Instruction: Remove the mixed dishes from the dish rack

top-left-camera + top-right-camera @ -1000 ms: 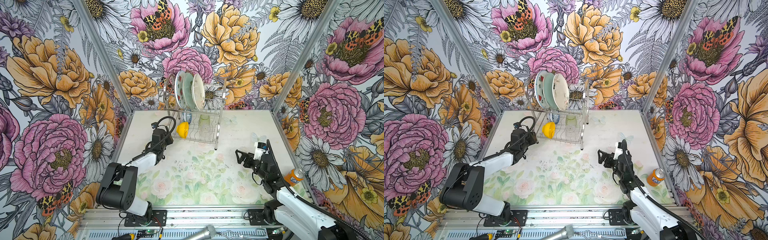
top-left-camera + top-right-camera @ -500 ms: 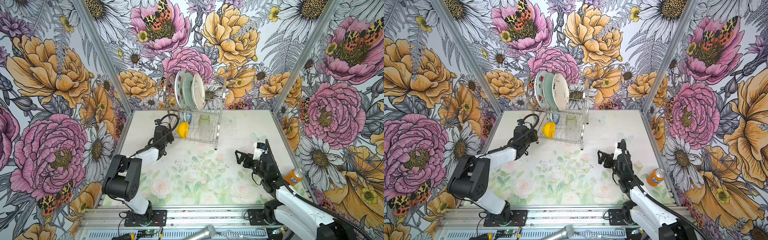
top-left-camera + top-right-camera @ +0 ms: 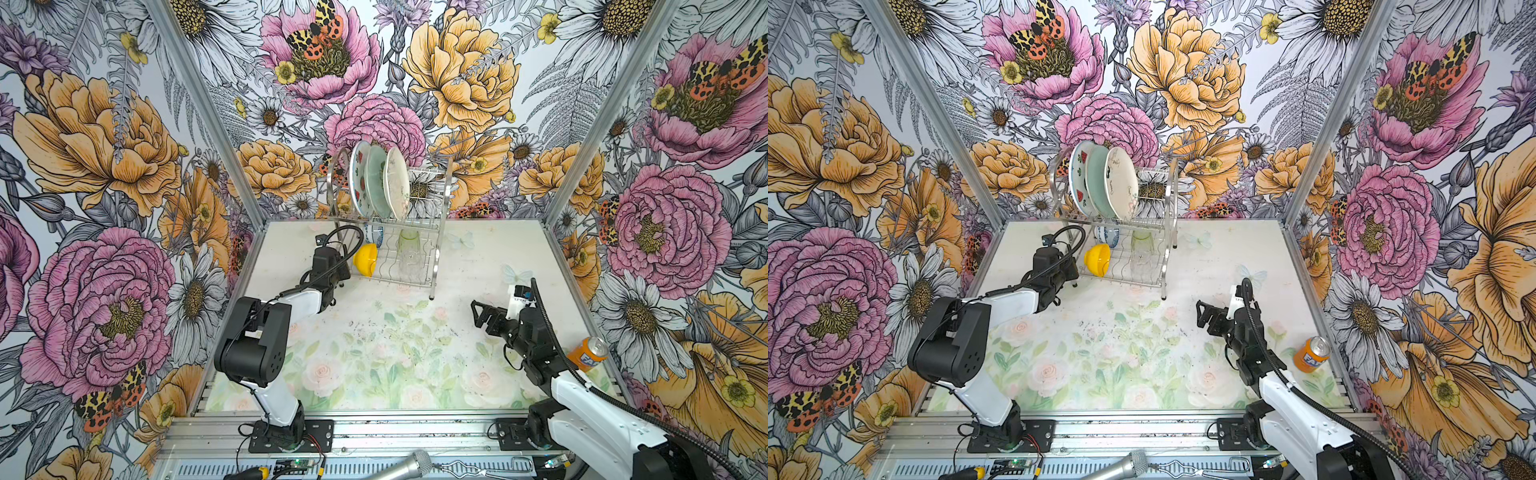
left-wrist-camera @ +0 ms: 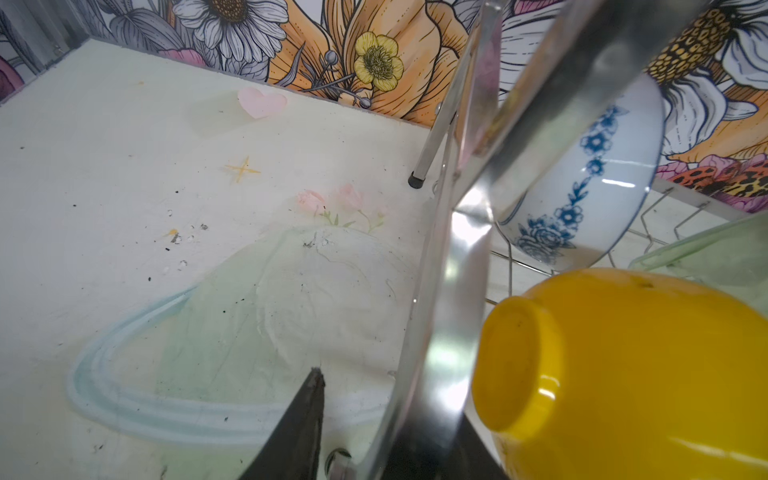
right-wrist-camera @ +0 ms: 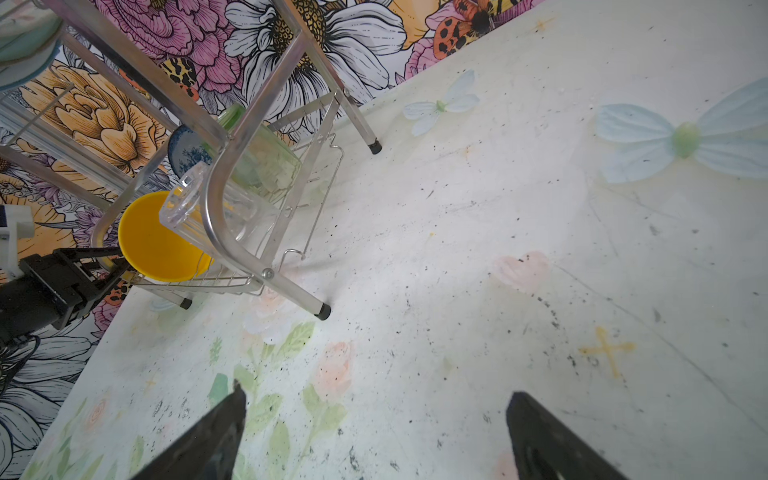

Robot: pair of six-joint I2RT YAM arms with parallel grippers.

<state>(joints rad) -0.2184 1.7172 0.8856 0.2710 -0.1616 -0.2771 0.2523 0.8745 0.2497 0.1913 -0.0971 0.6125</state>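
The dish rack (image 3: 439,249) stands at the back of the table. Its upper tier holds a watermelon-print plate (image 3: 358,178), a pale green plate (image 3: 376,183) and a cream plate (image 3: 398,183), all on edge. On the lower tier are a yellow bowl (image 3: 365,259) on its side, a blue-and-white bowl (image 4: 582,199), a green tumbler (image 3: 409,241) and a clear glass (image 3: 411,266). My left gripper (image 3: 347,270) is at the rack's left side beside the yellow bowl (image 4: 623,374). It is open, and a steel frame bar (image 4: 449,332) runs between its fingers (image 4: 307,415). My right gripper (image 3: 478,313) hangs open and empty over the table.
An orange soda can (image 3: 587,353) stands near the right wall beside my right arm. Flowered walls close in the table on three sides. The rack's thin legs (image 5: 322,311) rest on the painted tabletop (image 3: 374,353).
My left gripper has moved forward to the rack's left frame next to the yellow bowl, and its jaws have narrowed. The right arm has stayed put.
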